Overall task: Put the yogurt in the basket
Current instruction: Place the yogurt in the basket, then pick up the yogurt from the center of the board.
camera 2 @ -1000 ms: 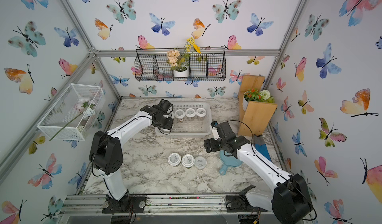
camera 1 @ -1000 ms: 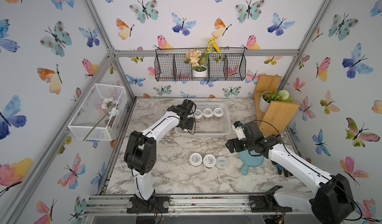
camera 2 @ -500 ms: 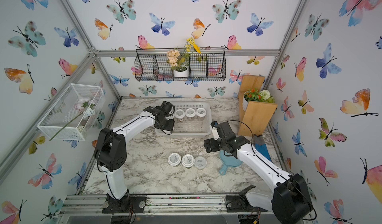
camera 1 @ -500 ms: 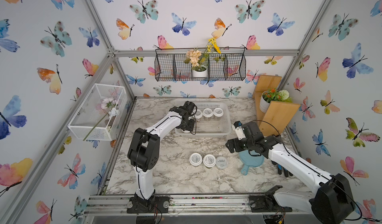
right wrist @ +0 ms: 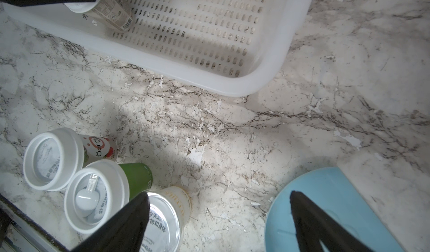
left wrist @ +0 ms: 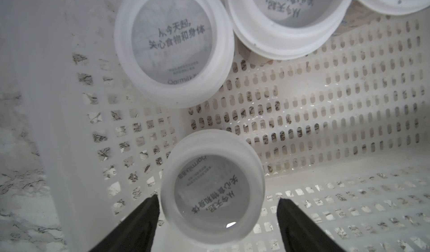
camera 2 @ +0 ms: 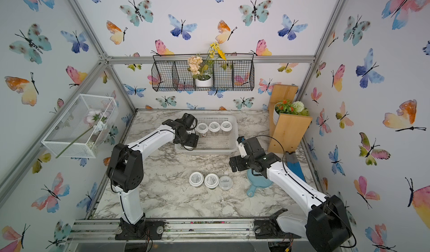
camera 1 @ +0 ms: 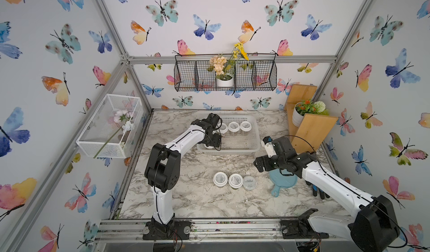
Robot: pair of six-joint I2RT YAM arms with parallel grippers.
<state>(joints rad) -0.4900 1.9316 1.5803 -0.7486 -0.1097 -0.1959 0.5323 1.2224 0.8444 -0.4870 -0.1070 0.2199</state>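
Yogurt jars (camera 2: pixel 214 126) stand four in a row along the far wall of the basket (camera 1: pixel 235 151), upright and close together, the left arm hiding most of the end one in both top views. A fifth jar (left wrist: pixel 213 188) stands upright on the basket floor in the near corner on the left arm's side. The left wrist view shows it plainly, while the arm hides most of it in the top views. The left gripper (left wrist: pixel 218 197) hangs over this jar with its jaws apart, one on each side of the lid. One finger (left wrist: pixel 139 225) lies just beside the rim, touching or not I cannot tell. The other stands clear of it, with basket floor showing between. The gripper has hold of nothing.

Three more jars (camera 1: pixel 235 180) stand in a row on the table (camera 1: pixel 197 204), nearer the robot than the basket and well apart from it, upright and side by side. The end jar (camera 1: pixel 249 182) on the right arm's side has a flatter, paler lid without the raised white rim.

The right gripper (right wrist: pixel 218 192) hovers over the table between that row and a blue board (camera 1: pixel 282 182), jaws spread wide and empty. In the right wrist view one of its fingers (right wrist: pixel 125 225) overlaps the pale-lidded jar and the other overlaps the board.
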